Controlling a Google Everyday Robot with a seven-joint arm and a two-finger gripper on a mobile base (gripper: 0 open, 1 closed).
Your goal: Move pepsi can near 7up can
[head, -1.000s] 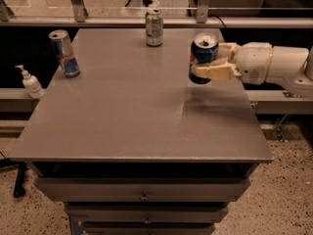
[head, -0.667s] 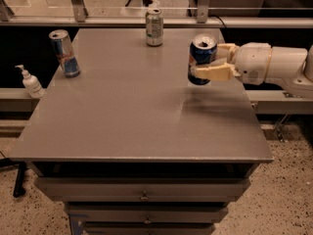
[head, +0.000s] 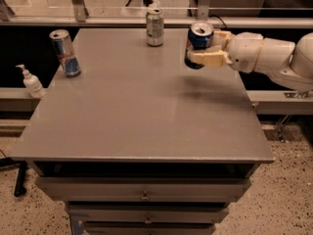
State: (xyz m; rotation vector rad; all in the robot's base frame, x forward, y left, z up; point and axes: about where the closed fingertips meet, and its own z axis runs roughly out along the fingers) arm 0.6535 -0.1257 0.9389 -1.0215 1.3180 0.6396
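Observation:
The dark blue pepsi can (head: 198, 42) with a silver top is held upright in the air above the right rear part of the grey table (head: 142, 116). My gripper (head: 204, 47) comes in from the right and is shut on the can; one cream finger (head: 209, 58) crosses its lower front. The silvery-grey and green 7up can (head: 155, 27) stands upright at the table's rear edge, near the middle, a short way left of the held can.
A slimmer blue-and-silver can (head: 65, 53) stands at the table's left rear. A white pump bottle (head: 31, 82) stands on a ledge left of the table. My white arm (head: 274, 58) reaches over the table's right edge. Drawers (head: 144, 196) sit below the front edge.
My gripper has carried the pepsi can a little higher and toward the rear of the table, closer to the 7up can.

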